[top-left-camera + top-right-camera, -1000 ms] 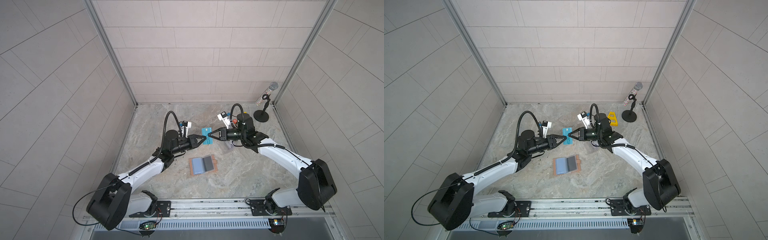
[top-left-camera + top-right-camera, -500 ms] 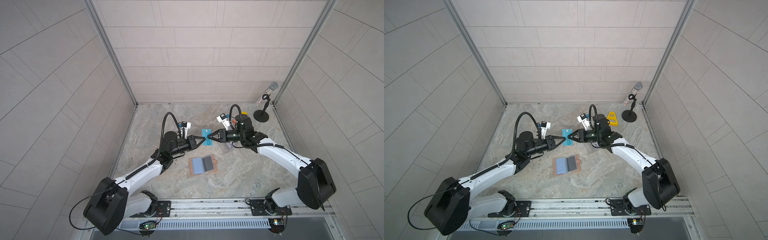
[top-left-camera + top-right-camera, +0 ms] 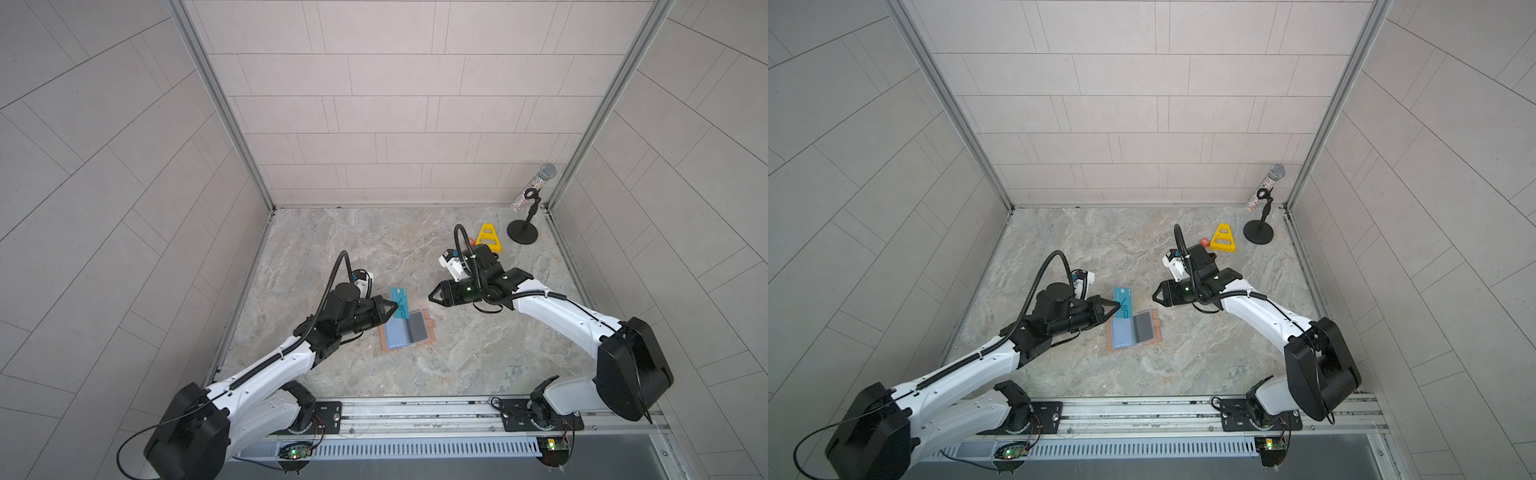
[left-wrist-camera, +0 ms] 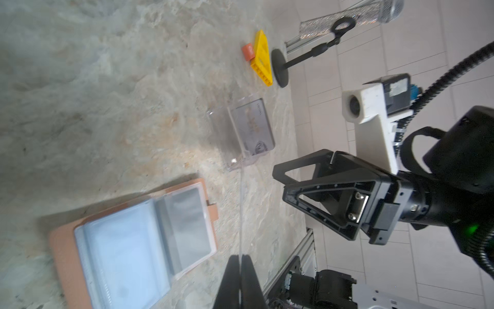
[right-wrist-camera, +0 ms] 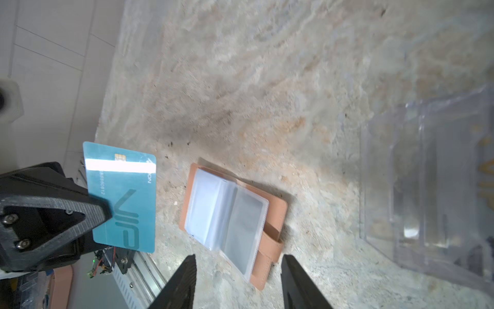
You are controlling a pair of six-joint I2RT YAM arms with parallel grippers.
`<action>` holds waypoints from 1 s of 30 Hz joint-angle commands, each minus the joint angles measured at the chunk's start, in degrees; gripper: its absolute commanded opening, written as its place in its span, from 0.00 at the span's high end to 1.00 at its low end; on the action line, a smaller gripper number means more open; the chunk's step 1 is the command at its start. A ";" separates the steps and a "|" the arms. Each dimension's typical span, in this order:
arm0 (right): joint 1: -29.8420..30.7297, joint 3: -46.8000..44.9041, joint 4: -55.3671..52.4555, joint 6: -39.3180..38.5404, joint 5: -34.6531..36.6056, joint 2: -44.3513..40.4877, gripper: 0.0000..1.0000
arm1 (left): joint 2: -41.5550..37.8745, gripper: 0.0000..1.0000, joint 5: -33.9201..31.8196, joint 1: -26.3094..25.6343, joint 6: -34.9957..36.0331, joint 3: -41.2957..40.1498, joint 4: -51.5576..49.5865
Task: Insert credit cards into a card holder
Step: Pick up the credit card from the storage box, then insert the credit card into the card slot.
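Observation:
The teal credit card [image 3: 400, 302] [image 3: 1123, 302] [image 5: 125, 198] with "VIP" lettering is upright, and my left gripper [image 3: 394, 308] [image 3: 1118, 307] [image 4: 240, 263] is shut on it. In the left wrist view it shows only edge-on. It hangs just beyond the far edge of the card holder [image 3: 430, 332] [image 3: 1156, 328] [image 4: 64, 251] [image 5: 278, 211]. The holder lies open and flat, tan leather with clear sleeves showing a pale blue and a dark grey panel. My right gripper [image 3: 432, 296] [image 3: 1155, 297] [image 5: 239, 258] is open and empty, off to the right of the card.
A clear plastic box [image 4: 240, 133] [image 5: 427, 187] with a grey card inside sits beside the right arm. At the back right stand a yellow triangular piece [image 3: 489, 239], a small orange block [image 4: 248, 52] and a microphone stand [image 3: 523, 230]. A metal rail [image 3: 415, 411] runs along the front.
My right gripper opened, let go of the teal card and drew back to the right. My left gripper closed on the card and carried it nearer the holder.

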 commanded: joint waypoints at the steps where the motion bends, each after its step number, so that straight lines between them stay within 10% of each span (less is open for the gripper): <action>1: 1.93 -2.13 -2.04 -2.15 3.46 1.35 0.50 | -0.31 1.00 -2.92 -1.01 0.20 -1.83 -1.70; 30: 4.77 -5.95 6.95 0.14 2.33 10.81 0.54 | 9.87 1.00 -0.96 -2.59 -0.42 -8.37 13.88</action>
